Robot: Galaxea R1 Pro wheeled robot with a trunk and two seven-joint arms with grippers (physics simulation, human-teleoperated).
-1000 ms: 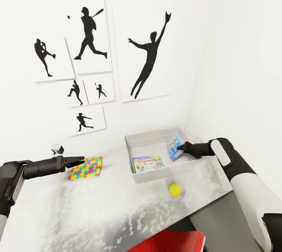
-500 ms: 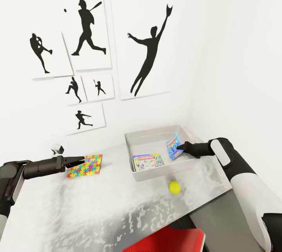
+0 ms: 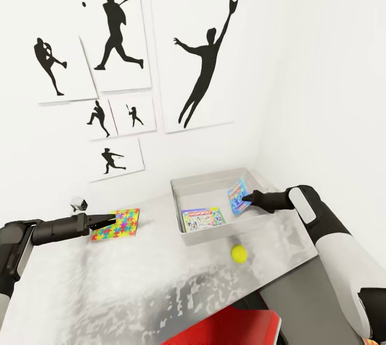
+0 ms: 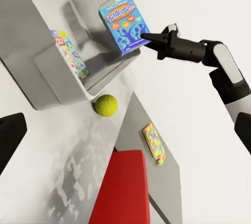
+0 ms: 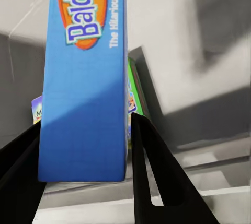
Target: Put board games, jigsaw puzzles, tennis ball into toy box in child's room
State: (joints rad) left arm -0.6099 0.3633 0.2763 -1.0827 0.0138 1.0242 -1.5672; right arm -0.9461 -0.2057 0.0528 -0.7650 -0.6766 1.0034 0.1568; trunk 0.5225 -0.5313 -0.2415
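Right gripper (image 3: 246,198) holds the small blue cartoon-printed board game box (image 3: 236,196) over the shallow light-grey toy box tray (image 3: 209,184).

The 2 dark fingers (image 5: 151,177) are closed on the blue box's lower edge, keeping it upright and tilted above the tray's right side. The larger green-edged board game box (image 3: 201,219) lies inside the tray near its front wall. The yellow-green tennis ball (image 3: 238,252) rests on the pale grey-white table top (image 3: 134,280), just in front of the tray. The left gripper (image 3: 107,219) hovers with its narrow fingertips at the near edge of 1 multicoloured jigsaw puzzle sheet (image 3: 117,224); it does not grip the sheet. A second jigsaw sheet (image 4: 155,143) lies on the table's far right part.
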